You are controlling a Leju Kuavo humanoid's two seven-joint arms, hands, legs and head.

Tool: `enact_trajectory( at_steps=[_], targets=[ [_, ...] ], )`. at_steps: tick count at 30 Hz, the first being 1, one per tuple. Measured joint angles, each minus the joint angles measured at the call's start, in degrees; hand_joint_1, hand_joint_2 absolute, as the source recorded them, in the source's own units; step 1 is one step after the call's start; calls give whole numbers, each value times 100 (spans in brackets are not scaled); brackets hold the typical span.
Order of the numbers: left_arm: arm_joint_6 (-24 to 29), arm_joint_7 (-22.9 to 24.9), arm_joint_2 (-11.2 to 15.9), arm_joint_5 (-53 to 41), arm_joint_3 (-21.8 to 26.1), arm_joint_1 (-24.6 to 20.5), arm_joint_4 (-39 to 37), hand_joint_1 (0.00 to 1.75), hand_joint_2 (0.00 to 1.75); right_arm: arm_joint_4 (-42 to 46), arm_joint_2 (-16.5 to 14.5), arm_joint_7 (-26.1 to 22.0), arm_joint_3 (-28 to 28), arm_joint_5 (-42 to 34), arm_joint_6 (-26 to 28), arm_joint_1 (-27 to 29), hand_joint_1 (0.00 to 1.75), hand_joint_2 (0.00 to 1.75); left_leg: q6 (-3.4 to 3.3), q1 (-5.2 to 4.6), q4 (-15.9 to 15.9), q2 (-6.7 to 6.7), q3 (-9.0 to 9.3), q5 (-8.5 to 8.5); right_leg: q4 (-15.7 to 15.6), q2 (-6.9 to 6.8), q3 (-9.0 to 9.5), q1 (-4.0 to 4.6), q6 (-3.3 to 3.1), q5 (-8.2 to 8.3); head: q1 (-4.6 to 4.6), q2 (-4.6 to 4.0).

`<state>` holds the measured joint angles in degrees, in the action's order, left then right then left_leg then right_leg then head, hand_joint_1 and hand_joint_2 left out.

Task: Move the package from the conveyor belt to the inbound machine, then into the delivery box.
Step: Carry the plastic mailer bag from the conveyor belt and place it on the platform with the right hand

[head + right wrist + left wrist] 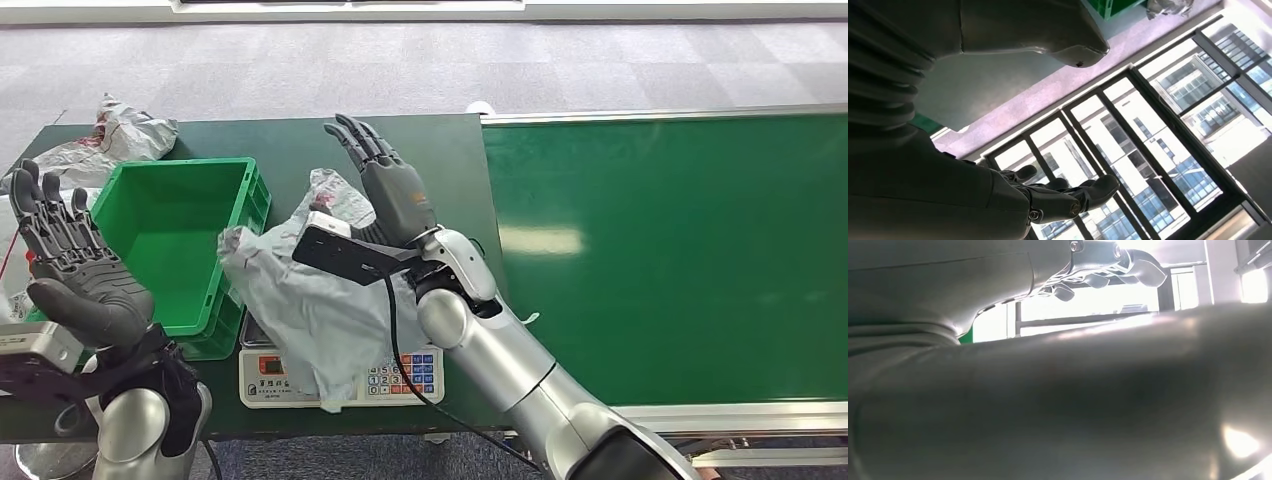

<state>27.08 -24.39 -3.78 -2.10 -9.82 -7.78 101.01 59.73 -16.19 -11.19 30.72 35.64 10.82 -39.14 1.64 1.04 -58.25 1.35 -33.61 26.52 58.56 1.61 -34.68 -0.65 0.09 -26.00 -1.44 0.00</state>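
A crumpled grey plastic package lies on the white scale, the inbound machine, at the table's front edge. My right hand is raised above the package's far side, fingers spread and holding nothing; in the right wrist view its fingers stretch toward windows. The green delivery box stands just left of the package, with nothing inside that I can see. My left hand hovers open at the box's near left corner, palm up. In the left wrist view its fingers show against bright light.
The green conveyor belt runs off to the right, its surface bare. Other grey packages lie at the table's far left. A black cable hangs from my right wrist across the scale.
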Motion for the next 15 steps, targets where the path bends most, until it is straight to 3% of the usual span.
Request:
enact_trajectory(
  at_steps=[15],
  targets=[
    [84, -87, 0, -17, 44, 277, 246, 0, 0, 1497, 210, 40, -211, -423, 194, 443, 0, 0, 0, 0, 0, 0, -1, 1, -1, 0, 0, 0, 0, -1, 0, 0]
  ],
)
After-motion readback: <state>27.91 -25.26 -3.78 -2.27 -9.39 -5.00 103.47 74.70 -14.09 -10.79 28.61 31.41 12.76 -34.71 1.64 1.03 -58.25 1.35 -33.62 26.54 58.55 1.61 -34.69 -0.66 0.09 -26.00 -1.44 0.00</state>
